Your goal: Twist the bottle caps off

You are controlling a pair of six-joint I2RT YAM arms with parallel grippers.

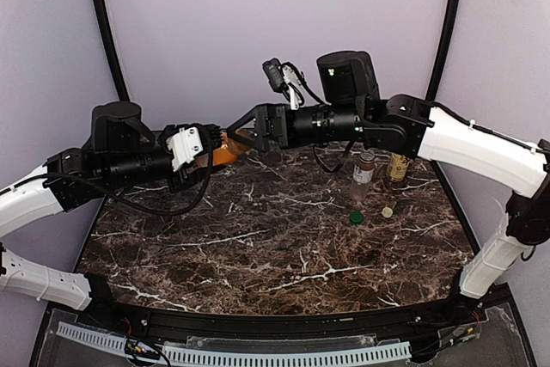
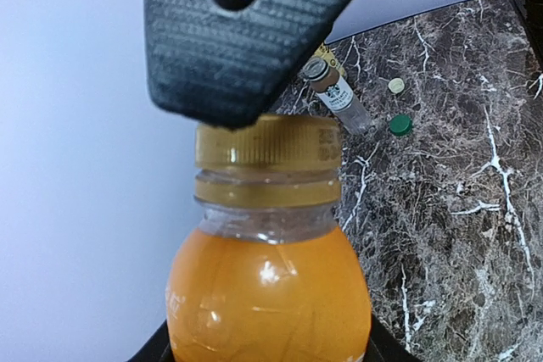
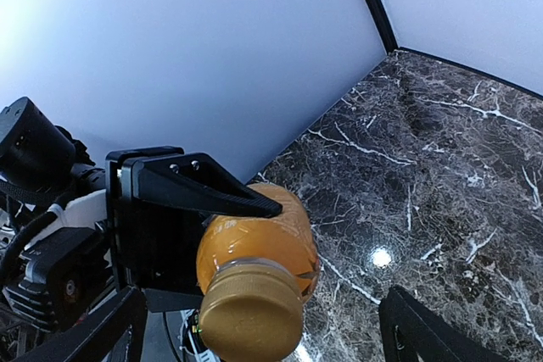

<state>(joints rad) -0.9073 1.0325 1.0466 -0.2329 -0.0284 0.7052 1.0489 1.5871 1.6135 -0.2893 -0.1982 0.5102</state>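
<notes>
Orange juice fills the squat plastic bottle [image 2: 267, 294], which is lifted off the dark, white-veined marble tabletop [image 1: 258, 238] near the back left. It lies almost level, with its neck pointing toward the right arm. The left fingers [image 3: 199, 192] are closed on the bottle's body, 1 of them lying across its upper side in the right wrist view. The round orange-gold screw cap [image 3: 250, 315] sits on the neck above its ring.

The right fingers [image 3: 424, 336] are spread wide with the cap between them. The right wrist view shows open space on both sides of the cap. From the left wrist view, 1 dark ribbed finger crosses in front of the cap's top edge, and I cannot tell whether it touches.

At the back right of the tabletop, 2 more bottles stand upright and near each other. One is a slim clear bottle with a white label [image 1: 363, 174]; the other, to its right, is a yellowish tea bottle [image 1: 397, 166]. Just in front of them, 2 loose caps lie flat on the marble. A small dark green round cap [image 1: 356, 217] is nearer the slim bottle, and a small cream-white round cap [image 1: 388, 211] lies beside it to the right. The 2 caps sit close together but apart.
</notes>
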